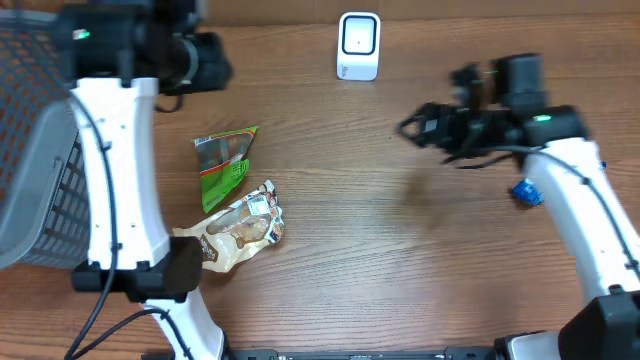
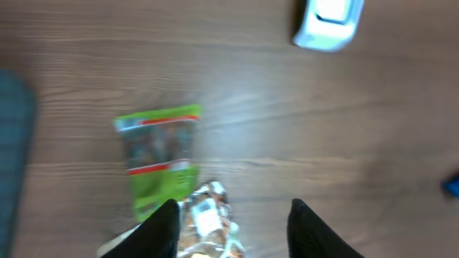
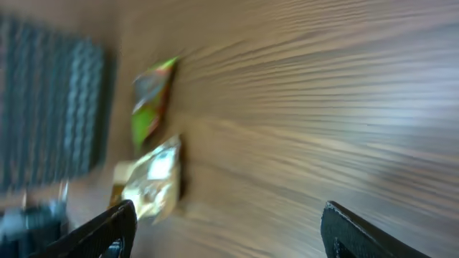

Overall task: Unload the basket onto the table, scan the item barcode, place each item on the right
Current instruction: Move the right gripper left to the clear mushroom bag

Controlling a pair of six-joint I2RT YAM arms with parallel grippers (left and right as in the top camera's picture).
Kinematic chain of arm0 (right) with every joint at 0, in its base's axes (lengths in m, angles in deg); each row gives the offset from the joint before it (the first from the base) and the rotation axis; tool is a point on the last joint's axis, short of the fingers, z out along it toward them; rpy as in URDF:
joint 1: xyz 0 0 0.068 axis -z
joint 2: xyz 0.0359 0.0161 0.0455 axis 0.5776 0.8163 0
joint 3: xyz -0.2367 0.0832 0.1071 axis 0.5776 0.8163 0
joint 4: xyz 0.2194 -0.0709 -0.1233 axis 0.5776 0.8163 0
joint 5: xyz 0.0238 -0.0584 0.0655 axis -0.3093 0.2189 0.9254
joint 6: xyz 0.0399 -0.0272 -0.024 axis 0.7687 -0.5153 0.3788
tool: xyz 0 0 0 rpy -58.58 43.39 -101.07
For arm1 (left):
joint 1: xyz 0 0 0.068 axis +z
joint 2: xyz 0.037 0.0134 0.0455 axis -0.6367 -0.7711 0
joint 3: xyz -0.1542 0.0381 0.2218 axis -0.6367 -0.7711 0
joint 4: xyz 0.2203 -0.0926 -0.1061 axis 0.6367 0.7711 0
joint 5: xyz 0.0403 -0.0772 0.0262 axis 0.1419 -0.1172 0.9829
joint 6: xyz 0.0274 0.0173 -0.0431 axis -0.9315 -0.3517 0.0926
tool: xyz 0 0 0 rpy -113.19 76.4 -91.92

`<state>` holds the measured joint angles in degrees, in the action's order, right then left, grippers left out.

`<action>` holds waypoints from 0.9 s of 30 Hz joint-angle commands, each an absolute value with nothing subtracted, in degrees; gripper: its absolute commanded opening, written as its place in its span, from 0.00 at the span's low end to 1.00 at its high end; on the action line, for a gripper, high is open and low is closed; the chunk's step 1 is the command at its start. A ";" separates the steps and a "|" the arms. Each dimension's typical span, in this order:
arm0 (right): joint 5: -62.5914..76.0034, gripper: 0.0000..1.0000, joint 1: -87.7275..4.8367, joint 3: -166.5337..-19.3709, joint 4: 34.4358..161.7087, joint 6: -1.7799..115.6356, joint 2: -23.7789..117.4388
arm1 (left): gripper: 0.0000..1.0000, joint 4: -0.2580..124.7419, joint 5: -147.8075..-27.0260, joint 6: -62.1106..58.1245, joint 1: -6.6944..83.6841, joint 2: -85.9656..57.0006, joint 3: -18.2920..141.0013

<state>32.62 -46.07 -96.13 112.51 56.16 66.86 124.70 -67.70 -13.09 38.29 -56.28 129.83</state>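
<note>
The left gripper [image 2: 235,209] hangs above the table with its fingers partly spread and nothing between them. The right gripper [image 3: 229,209] is spread wide and is also empty.

Two items lie side by side on the left half of the table. The green packet [image 1: 225,165] has its long axis running roughly from 12 to 6 o'clock in the overhead view. Just beyond its 6 o'clock end, the silver snack bag [image 1: 240,230] is slanted from 2 to 8 o'clock. A white label shows at the bag's 2 o'clock end, but it cannot be told whether that is the barcode.

Both items sit at about 6 o'clock from the left gripper. They are at about 8 o'clock from the right gripper and well apart from it, but the right arm looks the likelier one to pick.

The scanner [image 1: 358,45] stands between 1 and 2 o'clock from the packets. The coming move is probably a descent onto one packet across its short axis.
</note>
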 commanded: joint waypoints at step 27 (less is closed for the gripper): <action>42.63 0.23 -79.07 -96.13 84.90 76.49 97.59 | 0.61 110.86 -66.41 -13.83 40.60 -56.92 101.83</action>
<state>42.98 -80.01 -95.96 84.86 74.52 97.53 111.89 -66.39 -13.15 41.04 -56.48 103.67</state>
